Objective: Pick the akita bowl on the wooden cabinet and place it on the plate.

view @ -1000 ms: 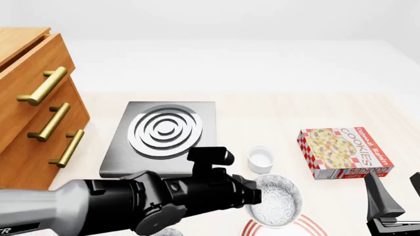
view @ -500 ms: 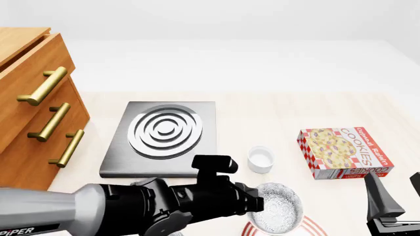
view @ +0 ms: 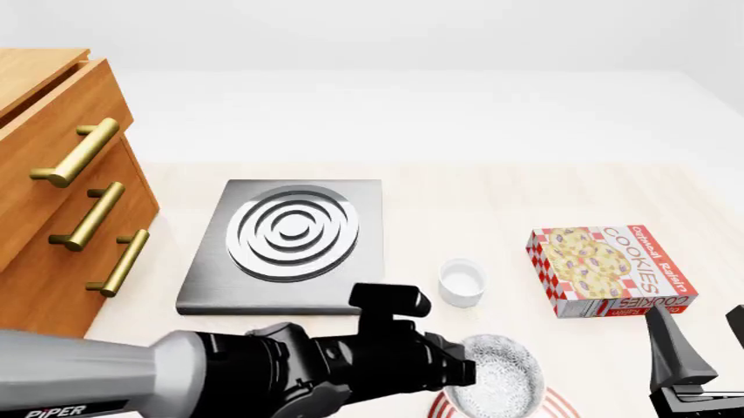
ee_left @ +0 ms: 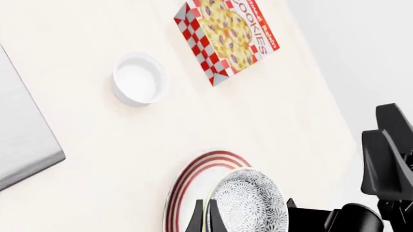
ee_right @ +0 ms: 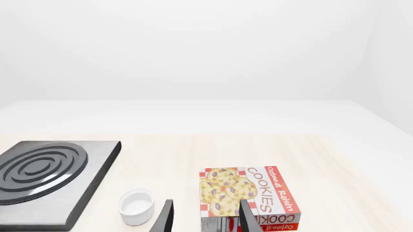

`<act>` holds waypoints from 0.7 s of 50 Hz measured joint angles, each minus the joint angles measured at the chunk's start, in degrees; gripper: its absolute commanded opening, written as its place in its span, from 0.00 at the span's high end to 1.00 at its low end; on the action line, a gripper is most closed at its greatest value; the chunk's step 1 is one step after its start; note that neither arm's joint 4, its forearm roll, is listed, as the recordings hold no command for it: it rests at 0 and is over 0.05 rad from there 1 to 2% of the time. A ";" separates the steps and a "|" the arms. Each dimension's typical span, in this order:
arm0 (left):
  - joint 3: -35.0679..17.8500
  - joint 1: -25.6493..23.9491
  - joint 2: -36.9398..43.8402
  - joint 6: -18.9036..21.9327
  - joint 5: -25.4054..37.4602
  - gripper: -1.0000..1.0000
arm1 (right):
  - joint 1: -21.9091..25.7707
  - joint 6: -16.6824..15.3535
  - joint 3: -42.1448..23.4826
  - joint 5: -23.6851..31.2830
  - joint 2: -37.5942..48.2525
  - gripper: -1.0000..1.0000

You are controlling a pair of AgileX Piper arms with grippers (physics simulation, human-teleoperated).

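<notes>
Left gripper (view: 465,370), reaching low and forward, pinches the akita bowl's (view: 497,376) rim over the plate (ee_left: 193,181).

— What colours are on the akita bowl (view: 494,377)?
— A fine grey-and-white lacy pattern all over. The plate (ee_left: 187,186) is white with thin red concentric rings.
— And the wooden cabinet (view: 52,205)?
— Orange-brown wood, with brass bar handles (view: 77,151).
— The rest?
— A plain white cup (view: 462,283), a grey stove slab (view: 286,246) with silver rings, and a cookie box (view: 608,270) checked red and white with yellow biscuits pictured. The tabletop (view: 489,218) is pale cream wood grain. The left arm (view: 209,374) is black and silver-grey.
</notes>
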 measured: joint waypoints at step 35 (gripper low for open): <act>-0.29 -0.37 2.00 -0.61 -1.00 1.00 | 0.00 0.00 0.00 0.00 0.00 0.00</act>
